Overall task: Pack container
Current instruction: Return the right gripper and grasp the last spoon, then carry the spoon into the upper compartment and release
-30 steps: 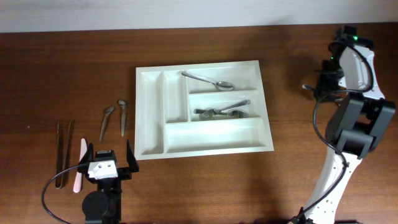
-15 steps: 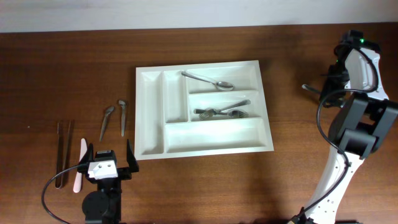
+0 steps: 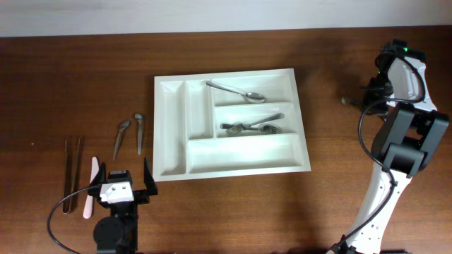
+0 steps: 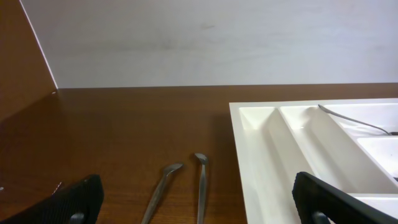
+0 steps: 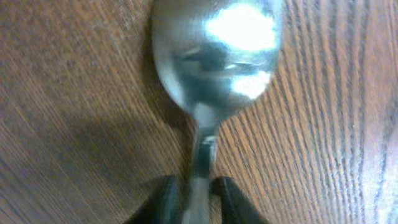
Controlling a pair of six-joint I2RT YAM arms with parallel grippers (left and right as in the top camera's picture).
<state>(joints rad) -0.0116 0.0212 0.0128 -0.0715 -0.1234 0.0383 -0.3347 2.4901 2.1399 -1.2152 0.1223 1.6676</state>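
Spoon (image 5: 217, 43) handle pinched in the right jaws near the tabletop (image 5: 74, 93), left jaws spread wide and empty beside the white cutlery tray (image 3: 233, 171).

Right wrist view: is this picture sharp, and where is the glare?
Right wrist view: soft all over, seemingly too close to focus; strong glare on the spoon bowl, a dark shadow on the wood to its left. Overhead view: sharp and evenly lit, the container white but not blown out.
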